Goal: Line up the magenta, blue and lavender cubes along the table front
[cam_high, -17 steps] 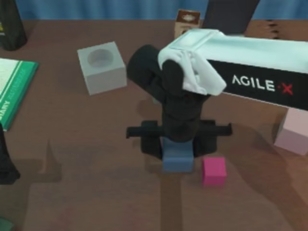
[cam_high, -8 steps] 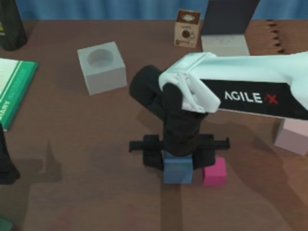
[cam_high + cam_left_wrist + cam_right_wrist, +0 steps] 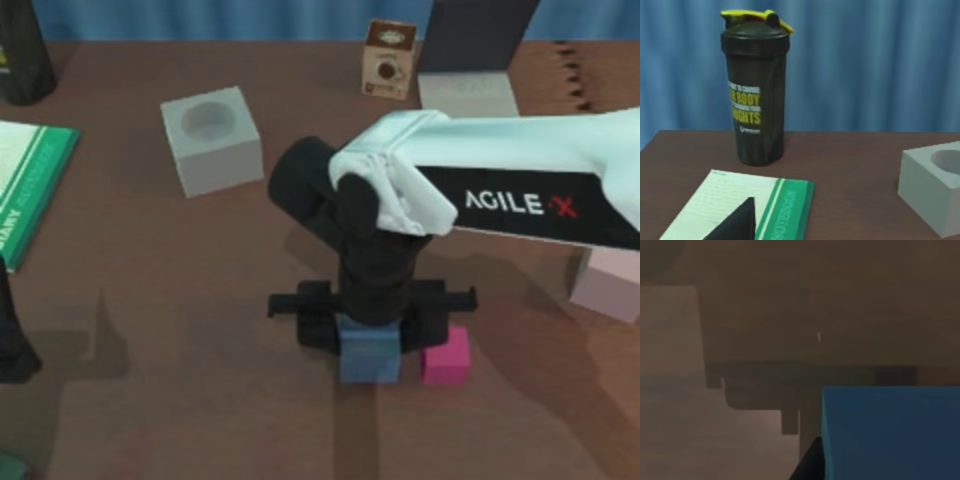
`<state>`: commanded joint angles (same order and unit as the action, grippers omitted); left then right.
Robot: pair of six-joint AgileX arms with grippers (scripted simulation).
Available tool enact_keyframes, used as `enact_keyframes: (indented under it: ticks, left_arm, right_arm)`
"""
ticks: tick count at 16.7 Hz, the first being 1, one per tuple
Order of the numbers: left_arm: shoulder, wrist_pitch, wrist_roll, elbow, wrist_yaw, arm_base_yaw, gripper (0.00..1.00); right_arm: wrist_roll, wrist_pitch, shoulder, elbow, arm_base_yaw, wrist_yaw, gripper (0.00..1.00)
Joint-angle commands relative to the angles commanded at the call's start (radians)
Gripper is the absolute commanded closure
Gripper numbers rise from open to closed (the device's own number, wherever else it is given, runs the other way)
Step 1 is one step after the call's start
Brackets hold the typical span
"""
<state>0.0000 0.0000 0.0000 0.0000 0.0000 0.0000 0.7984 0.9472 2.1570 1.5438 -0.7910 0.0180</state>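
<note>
Right gripper (image 3: 369,340) is down at the table (image 3: 180,300) front, centre, jaws set on either side of the blue cube (image 3: 369,354); it looks clamped on it, with the cube sitting on or just off the tabletop, can't tell which. In the right wrist view the blue cube (image 3: 890,432) fills the near corner, one dark finger edge against its side. Magenta cube (image 3: 446,357) sits just right of the blue one, sides about touching, same front row. Lavender cube (image 3: 606,285) is well apart at the right edge, farther back, half under the white AgileX arm. Left arm is parked at the far left edge, only a dark bit shows, grip state not visible. Pale grey block with round hollow (image 3: 211,138) back left, small brown carton (image 3: 388,59) at back centre. Left wrist view shows a dark shaker bottle (image 3: 755,90) and a green-edged notebook (image 3: 747,207).
</note>
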Motion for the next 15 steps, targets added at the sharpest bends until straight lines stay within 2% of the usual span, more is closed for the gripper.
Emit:
enact_keyframes:
  ticks: [4,15]
  left_arm:
    - [0.0,0.0,0.0,0.0,0.0,0.0,0.0]
    - [0.0,0.0,0.0,0.0,0.0,0.0,0.0]
  right_arm:
    - [0.0,0.0,0.0,0.0,0.0,0.0,0.02]
    - [-0.001,0.017,-0.005,0.015,-0.002,-0.001,0.0]
